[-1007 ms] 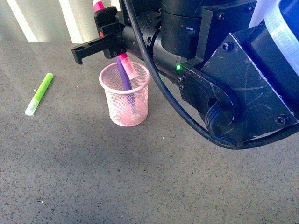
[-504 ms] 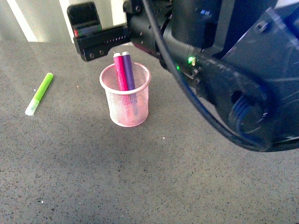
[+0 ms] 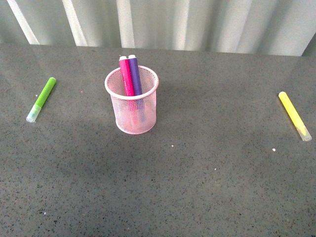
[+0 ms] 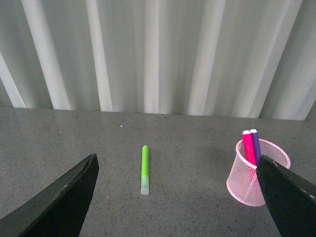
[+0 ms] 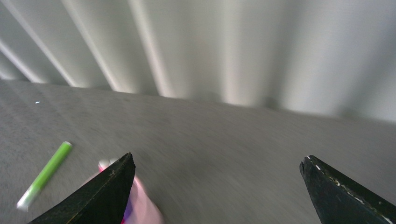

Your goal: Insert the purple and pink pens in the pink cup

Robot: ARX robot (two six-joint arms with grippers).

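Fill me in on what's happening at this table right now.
Nothing is being handled at this moment. The pink pen and purple pen both stand side by side in the pink cup, tips poking above the rim. A green marker lies on the table to the cup's left and a yellow marker far to its right. Neither arm shows in the front view; the left tool and right tool are both open and empty.
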